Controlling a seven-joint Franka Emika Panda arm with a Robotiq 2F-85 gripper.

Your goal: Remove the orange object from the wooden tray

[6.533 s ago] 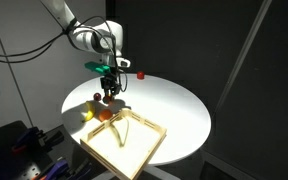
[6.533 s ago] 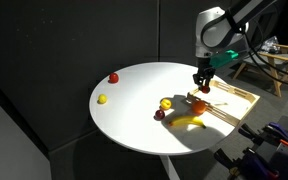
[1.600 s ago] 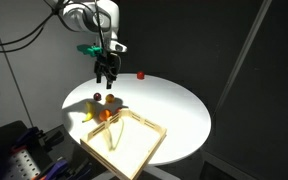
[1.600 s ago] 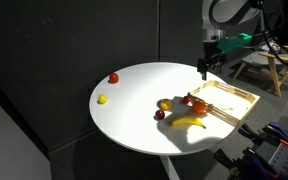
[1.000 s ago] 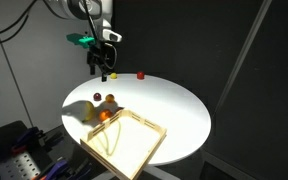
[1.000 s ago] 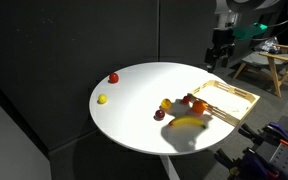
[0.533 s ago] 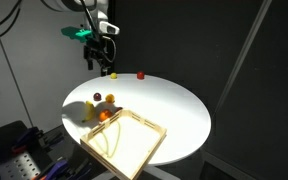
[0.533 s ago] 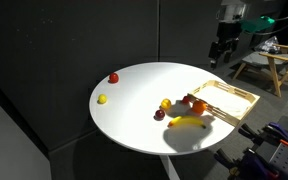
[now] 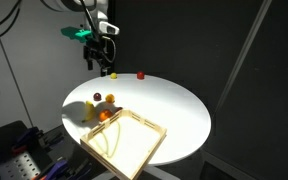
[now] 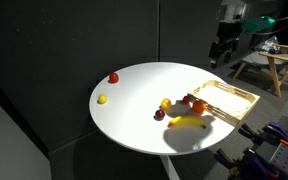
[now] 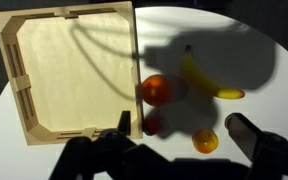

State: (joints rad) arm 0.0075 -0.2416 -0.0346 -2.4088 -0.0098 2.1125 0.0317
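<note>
The wooden tray (image 11: 69, 70) lies empty at the table's edge and shows in both exterior views (image 9: 124, 140) (image 10: 225, 97). The orange object, small and reddish (image 11: 152, 123), rests on the white table just outside the tray's corner (image 10: 187, 100) (image 9: 111, 99), beside a plain orange ball (image 11: 157, 90). My gripper (image 11: 186, 130) is open with nothing between its fingers. It hangs high above the table in both exterior views (image 9: 103, 66) (image 10: 218, 58), well clear of the fruit.
A banana (image 11: 209, 80) and a small yellow-orange fruit (image 11: 206, 140) lie near the orange ball. A dark red fruit (image 10: 160, 114) sits in the same cluster. A red ball (image 10: 113, 77) and a yellow ball (image 10: 102, 99) lie far across the round white table (image 10: 144, 125).
My gripper has risen from low over the fruit beside the tray's corner to high above the table. It has held still over the last half second, and the fruits have not moved.
</note>
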